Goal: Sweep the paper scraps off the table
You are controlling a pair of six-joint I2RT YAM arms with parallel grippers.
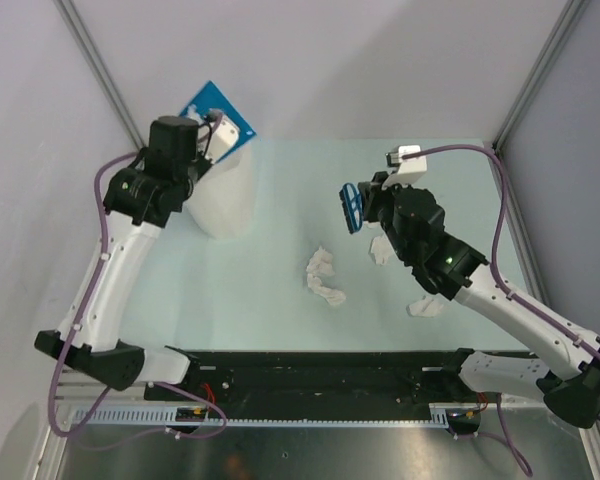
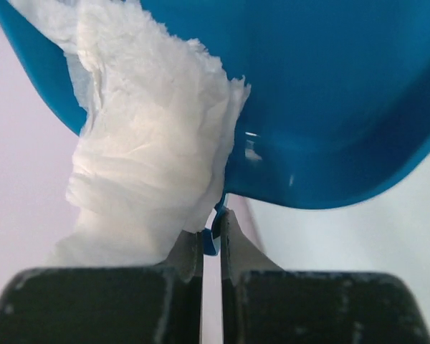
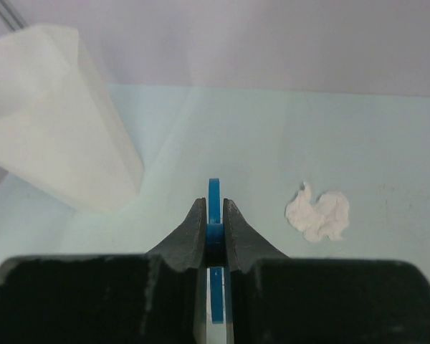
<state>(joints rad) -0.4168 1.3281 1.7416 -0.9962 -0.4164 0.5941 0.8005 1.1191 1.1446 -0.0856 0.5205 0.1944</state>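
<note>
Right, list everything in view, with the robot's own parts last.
paper scraps: at least four, white, loose on the table, in front of and partly under the right arm
paper wad: one, white, in the dustpan
dustpan: one, blue, held over the bin at far left
bin: one, white, standing on the table's far-left part
brush: one, blue, right of centre, in the right gripper
table: one, pale mint green, between grey walls
left gripper: one, black, shut on the dustpan's handle
right gripper: one, black, shut on the brush
</note>
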